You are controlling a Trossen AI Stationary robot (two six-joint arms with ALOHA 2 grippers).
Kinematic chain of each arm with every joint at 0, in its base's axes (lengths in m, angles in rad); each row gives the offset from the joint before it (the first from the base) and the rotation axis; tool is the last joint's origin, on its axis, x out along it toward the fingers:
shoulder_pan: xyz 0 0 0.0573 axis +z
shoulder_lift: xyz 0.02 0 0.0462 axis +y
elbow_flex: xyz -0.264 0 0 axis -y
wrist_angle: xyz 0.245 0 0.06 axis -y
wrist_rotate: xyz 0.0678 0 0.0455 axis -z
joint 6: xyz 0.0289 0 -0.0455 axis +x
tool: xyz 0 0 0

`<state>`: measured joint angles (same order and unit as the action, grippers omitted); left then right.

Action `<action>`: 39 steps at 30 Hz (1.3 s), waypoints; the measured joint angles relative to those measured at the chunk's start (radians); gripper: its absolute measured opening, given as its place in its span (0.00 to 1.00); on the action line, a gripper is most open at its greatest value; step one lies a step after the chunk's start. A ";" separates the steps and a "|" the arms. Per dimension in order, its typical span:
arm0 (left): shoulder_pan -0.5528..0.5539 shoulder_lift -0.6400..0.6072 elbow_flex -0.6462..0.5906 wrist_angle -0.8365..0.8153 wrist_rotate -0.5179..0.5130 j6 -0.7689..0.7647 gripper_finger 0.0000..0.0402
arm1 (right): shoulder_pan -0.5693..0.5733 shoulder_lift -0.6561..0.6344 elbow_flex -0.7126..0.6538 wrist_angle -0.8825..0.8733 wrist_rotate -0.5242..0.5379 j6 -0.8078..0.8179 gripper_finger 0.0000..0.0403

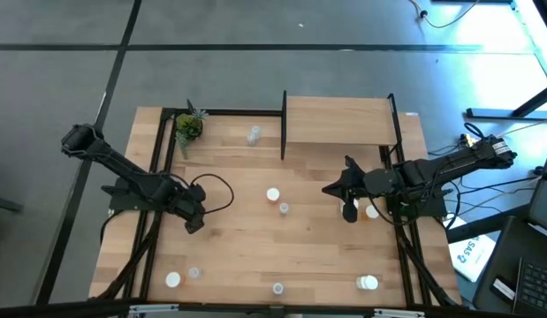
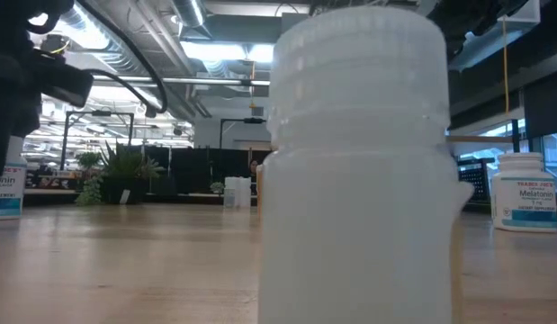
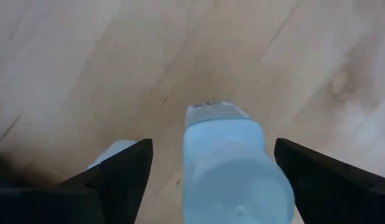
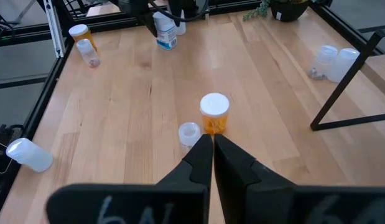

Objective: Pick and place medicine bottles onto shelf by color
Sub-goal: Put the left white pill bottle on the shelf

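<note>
Bottles lie scattered over the surface (image 1: 238, 247). At left, the left gripper (image 3: 211, 180) stands low with fingers (image 3: 127, 168) spread wide around a pale bottle (image 3: 232, 168), not pinching it. Mid-surface stand a clear bottle (image 4: 189, 132) and, just beside it, an orange bottle (image 4: 214, 112). At right, the right gripper (image 4: 212, 144) hovers near them, fingers pressed together, empty. The shelf (image 1: 339, 122) stands at the far edge, nothing on its board.

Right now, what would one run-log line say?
left gripper: open around bottle | right gripper: shut, empty | shelf: bare
</note>
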<state>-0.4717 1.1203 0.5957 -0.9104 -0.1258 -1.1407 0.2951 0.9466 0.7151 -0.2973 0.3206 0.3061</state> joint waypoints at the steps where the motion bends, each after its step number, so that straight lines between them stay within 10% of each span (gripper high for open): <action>1: 0.000 0.000 0.000 0.000 -0.006 0.000 0.81 | 0.000 0.000 0.000 0.000 0.000 0.000 0.05; 24: 0.000 -0.001 0.001 0.011 -0.014 -0.010 0.40 | 0.000 0.000 0.000 0.000 0.000 0.000 0.05; 39: 0.000 0.000 0.147 -0.059 -0.073 0.029 0.38 | 0.000 0.000 0.000 0.000 0.000 0.000 0.05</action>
<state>-0.4717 1.1202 0.7423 -0.9691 -0.1988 -1.1114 0.2947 0.9470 0.7151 -0.2971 0.3206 0.3061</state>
